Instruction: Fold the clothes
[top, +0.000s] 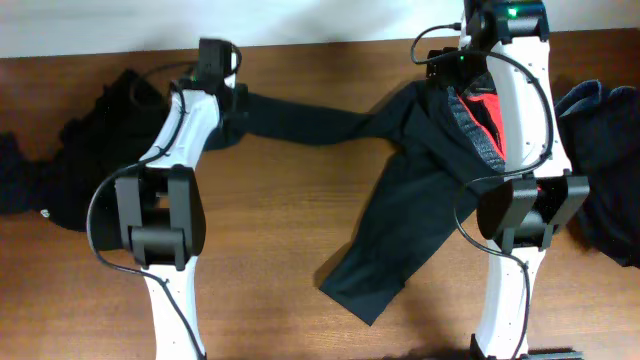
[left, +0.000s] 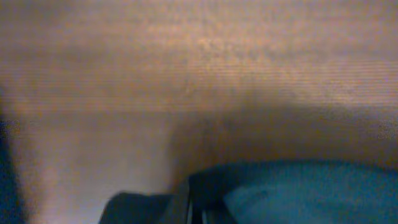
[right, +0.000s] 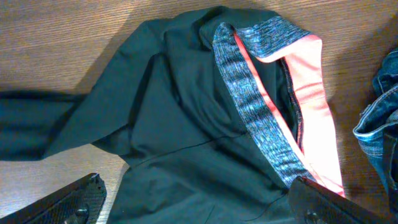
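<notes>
**Black trousers sprawl across table, one leg pinched by left arm**

Black trousers (top: 400, 210) lie unfolded over the middle of a wooden table (top: 270, 220). One leg (top: 300, 122) stretches toward the upper left of the overhead frame and the other leg (top: 380, 270) trails down to the lower centre.

The left gripper (top: 238, 100) sits at the end of the upper leg with its jaws together on the cloth. Its own camera gives only a blur of wood, with dark fabric bunched at the bottom edge.

At the upper right, the right gripper (right: 199, 202) hangs over the trousers' top with its jaws spread wide and nothing between them. Its two dark fingers (right: 74, 199) frame the lower corners of the right wrist view.

There the speckled grey knit waistband (right: 249, 124) lies turned back, baring the bright red lining (right: 308, 81).

A heap of dark garments (top: 95, 150) sits at the left edge of the overhead frame, close behind the left arm. A blue denim garment (right: 379, 118) lies bunched at the right edge, just beside the waistband.
</notes>
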